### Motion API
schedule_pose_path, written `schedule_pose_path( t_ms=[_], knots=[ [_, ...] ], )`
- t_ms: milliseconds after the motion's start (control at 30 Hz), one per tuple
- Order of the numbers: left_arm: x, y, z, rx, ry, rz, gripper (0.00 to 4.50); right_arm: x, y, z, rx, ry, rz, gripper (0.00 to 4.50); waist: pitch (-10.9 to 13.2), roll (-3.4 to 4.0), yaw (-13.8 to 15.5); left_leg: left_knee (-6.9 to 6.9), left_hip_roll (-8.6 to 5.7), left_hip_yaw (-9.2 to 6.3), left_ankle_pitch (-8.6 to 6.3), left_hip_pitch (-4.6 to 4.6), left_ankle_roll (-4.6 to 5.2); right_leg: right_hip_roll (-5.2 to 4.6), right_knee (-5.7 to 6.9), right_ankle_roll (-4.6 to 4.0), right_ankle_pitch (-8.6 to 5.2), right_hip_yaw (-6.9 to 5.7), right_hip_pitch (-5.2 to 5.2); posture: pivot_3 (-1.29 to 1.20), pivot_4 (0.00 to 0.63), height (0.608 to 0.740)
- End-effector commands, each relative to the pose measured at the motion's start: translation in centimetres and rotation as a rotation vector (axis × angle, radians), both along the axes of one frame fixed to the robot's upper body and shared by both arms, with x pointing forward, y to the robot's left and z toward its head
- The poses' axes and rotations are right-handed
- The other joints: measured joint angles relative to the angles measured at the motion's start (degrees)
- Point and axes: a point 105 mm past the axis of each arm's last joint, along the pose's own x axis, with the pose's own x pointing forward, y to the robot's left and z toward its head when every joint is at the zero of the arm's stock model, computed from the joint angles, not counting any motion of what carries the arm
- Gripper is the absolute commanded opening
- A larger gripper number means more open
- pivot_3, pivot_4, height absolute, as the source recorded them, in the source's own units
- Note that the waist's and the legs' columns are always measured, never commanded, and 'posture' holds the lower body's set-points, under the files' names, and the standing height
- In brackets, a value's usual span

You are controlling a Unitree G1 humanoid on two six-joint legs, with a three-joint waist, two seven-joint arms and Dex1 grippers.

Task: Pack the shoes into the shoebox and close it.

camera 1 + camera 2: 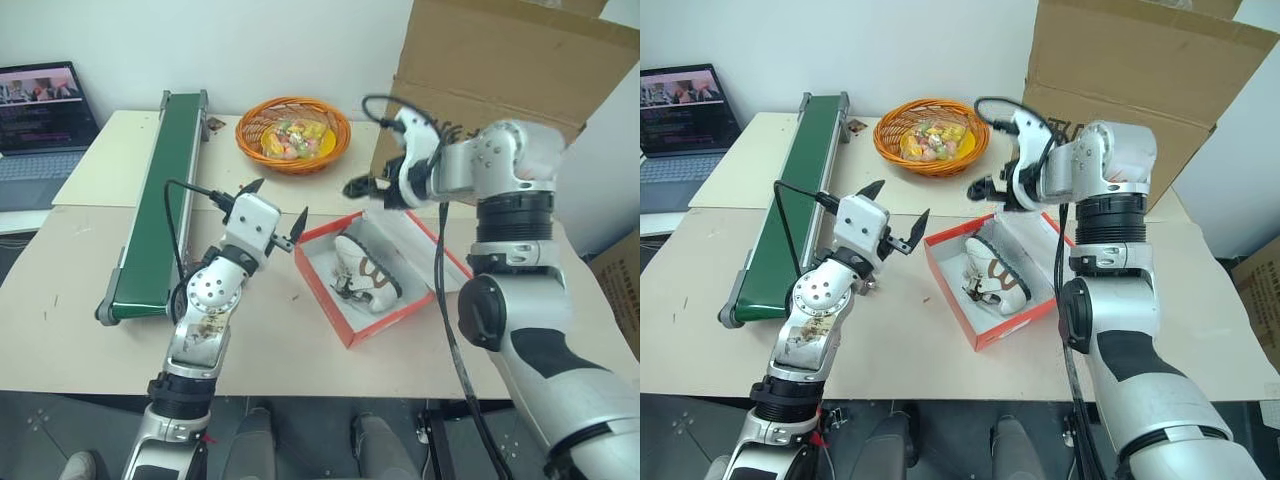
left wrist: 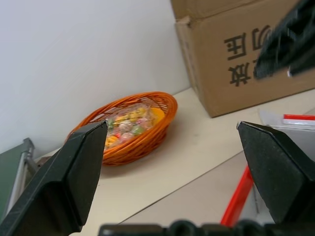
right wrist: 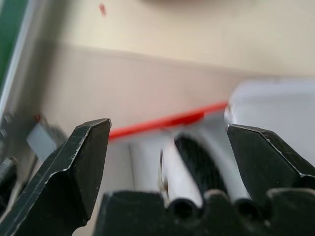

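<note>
On the beige surface (image 1: 60, 330) sits the shoebox (image 1: 322, 285), red-rimmed, white inside, and there's a cream sneaker (image 1: 366, 272) with dark trim lying in it! Behind it, an orange basket (image 1: 293, 133) full of wrapped sweets. Right tool (image 1: 366, 187) hangs above the box's far edge, jaws spread wide, gripping nothing, sneaker just below it. Left tool (image 1: 275, 213) hovers just beside the box's left corner, jaws wide too, empty.
</note>
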Motion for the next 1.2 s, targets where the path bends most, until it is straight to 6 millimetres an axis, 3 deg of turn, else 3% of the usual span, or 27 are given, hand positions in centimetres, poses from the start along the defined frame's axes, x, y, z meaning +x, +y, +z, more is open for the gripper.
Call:
schedule_pose_path(
  t_ms=[33, 167, 233, 500, 967, 1100, 1200],
  knots=[
    [0.4, 3.4, 2.4, -0.108, -0.055, 0.122, 4.5, -0.1, -2.0, 3.2, 0.021, -0.313, -0.037, 4.42, 0.0, 0.0, 0.2, 0.0, 0.0, 0.0, 0.0, 0.0, 0.0, 0.0, -0.01, 0.0, 0.0, -0.01, 0.02, 0.0, 0.15, 0.721],
    [0.5, 6.8, 2.6, -0.175, -0.03, 0.239, 4.5, -0.8, -3.2, 1.5, 0.086, -0.384, -0.088, 4.42, 0.0, 0.0, 0.0, 0.04, 0.0, -0.03, 0.03, 0.03, 0.04, -0.01, -0.03, 0.02, 0.0, -0.04, 0.12, 0.0, 0.15, 0.721],
    [0.1, 8.3, 2.5, -0.189, -0.023, 0.292, 4.5, -0.9, -4.2, -0.3, 0.027, -0.411, -0.147, 4.42, 0.0, 0.0, -0.1, 0.04, 0.0, -0.04, 0.09, 0.03, 0.13, 0.0, 0.02, 0.02, 0.0, -0.04, 0.1, 0.0, 0.15, 0.721],
    [-1.1, 12.0, 2.2, -0.17, -0.03, 0.42, 4.5, -1.5, -5.6, -3.5, 0.032, -0.451, -0.2, 4.42, 0.0, 0.0, -0.3, 0.04, 0.0, -0.04, 0.15, 0.09, 0.21, 0.0, 0.02, 0.02, 0.0, -0.05, 0.16, 0.0, 0.15, 0.721],
    [-2.9, 16.7, 1.1, -0.104, 0.001, 0.593, 4.5, -1.4, -8.2, -3.0, -0.049, -0.618, -0.208, 4.42, 0.0, 0.0, -0.2, 0.04, 0.01, -0.04, -0.01, 0.09, -0.04, 0.0, -0.01, 0.02, 0.0, -0.07, 0.19, 0.0, 0.15, 0.721],
    [-3.2, 17.2, 0.6, -0.13, 0.018, 0.611, 4.5, -4.0, -2.9, -4.0, -0.022, -0.608, 0.189, 4.42, 0.0, 0.0, -0.3, 0.03, 0.02, -0.04, -0.02, 0.14, -0.05, 0.0, -0.02, 0.0, -0.01, -0.07, 0.23, 0.0, 0.15, 0.721],
    [-3.1, 17.1, 0.6, -0.126, 0.024, 0.601, 4.5, -7.4, 1.3, -4.5, -0.001, -0.587, 0.532, 4.42, 0.0, 0.0, -0.6, 0.01, 0.04, -0.04, -0.02, 0.14, -0.04, 0.02, -0.01, -0.01, -0.01, -0.07, 0.2, 0.0, 0.15, 0.721]
  ],
)
